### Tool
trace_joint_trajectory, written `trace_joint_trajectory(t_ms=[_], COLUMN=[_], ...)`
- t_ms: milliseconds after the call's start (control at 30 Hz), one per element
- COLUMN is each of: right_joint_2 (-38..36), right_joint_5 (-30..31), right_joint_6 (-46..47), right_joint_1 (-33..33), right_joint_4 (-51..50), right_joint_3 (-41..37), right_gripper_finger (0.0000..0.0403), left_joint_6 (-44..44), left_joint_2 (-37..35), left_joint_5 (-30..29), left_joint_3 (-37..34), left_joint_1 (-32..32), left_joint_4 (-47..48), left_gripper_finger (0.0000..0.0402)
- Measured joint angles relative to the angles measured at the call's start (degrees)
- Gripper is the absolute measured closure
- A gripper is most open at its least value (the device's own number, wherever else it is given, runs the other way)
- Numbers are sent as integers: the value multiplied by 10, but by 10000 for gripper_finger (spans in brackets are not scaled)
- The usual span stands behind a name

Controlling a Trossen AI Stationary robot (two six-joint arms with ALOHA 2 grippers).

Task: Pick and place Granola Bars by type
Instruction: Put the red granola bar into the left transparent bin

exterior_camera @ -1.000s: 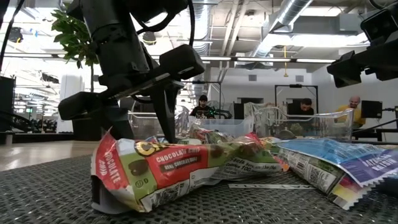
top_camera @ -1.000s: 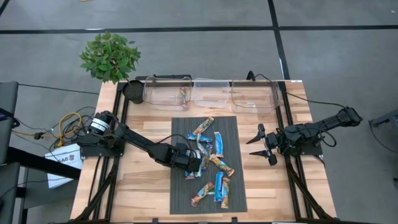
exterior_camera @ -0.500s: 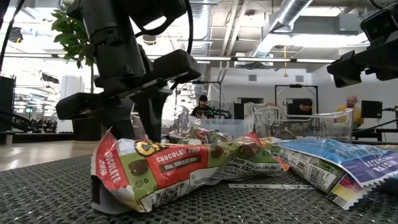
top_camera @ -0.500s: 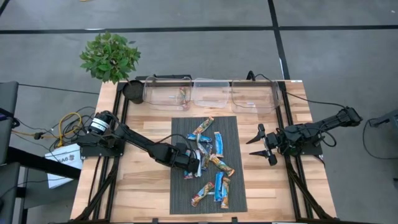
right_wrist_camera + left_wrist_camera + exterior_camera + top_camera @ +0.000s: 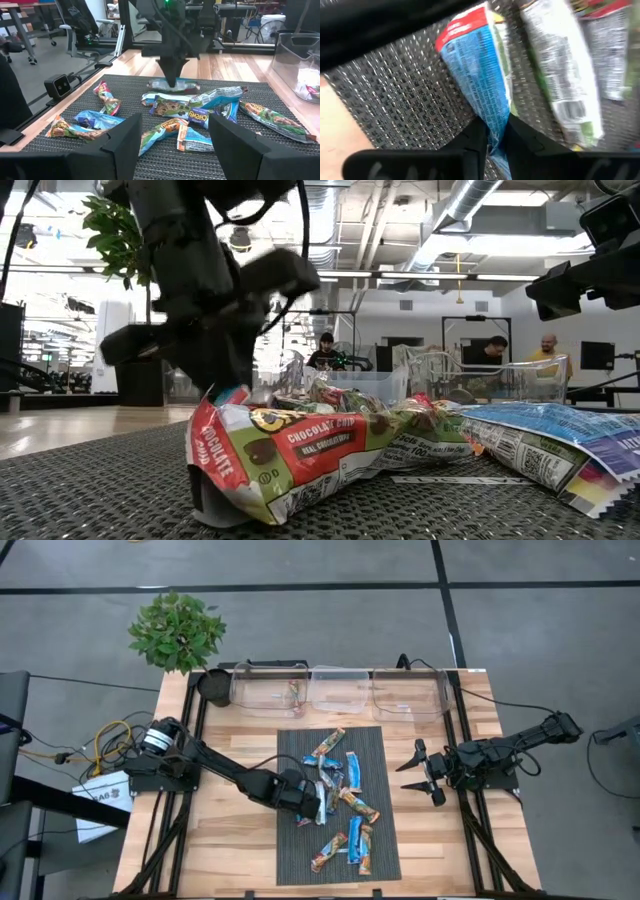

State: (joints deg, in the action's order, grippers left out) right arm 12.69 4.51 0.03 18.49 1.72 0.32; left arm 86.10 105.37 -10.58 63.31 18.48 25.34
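Nearest the table's front edge, on the dark woven rectangular mat, lie a few of the shiny wrapped granola bars, blue and orange-brown; the rest are scattered up the mat's middle toward its far end. At the mat's left edge the left gripper is down among them, its fingers pinched on the end of a blue-wrapped bar with a red end; the bar's other end seems to rest on the mat, though the blur makes that uncertain. Just beside it lies a green-and-silver wrapped bar. The right gripper waits off the mat's right side above the light wooden table, its fingers spread wide, gripping nothing. Along the table's far edge stand three clear plastic bins in a row, and beyond the left corner a leafy green potted plant.
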Motion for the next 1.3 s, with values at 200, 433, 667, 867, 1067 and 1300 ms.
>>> trace_joint_trajectory(t_ms=[200,433,667,867,1067,1300], right_joint_2=[0,0,0,0,0,0], right_joint_5=[0,0,0,0,0,0], right_joint_6=[0,0,0,0,0,0], right_joint_1=[0,0,0,0,0,0], right_joint_4=[0,0,0,0,0,0], right_joint_3=[0,0,0,0,0,0], right_gripper_finger=[182,182,182,182,182,182], left_joint_6=[-19,-20,-73,-133,-144,-177], left_joint_2=[-47,-111,-161,-178,-178,-178], left_joint_5=[-45,-131,-174,-175,-173,-168], left_joint_3=[0,1,2,2,2,2], left_joint_1=[2,4,4,4,-1,-57], left_joint_4=[-5,-65,-182,-238,-235,-229], left_gripper_finger=[356,356,356,356,356,356])
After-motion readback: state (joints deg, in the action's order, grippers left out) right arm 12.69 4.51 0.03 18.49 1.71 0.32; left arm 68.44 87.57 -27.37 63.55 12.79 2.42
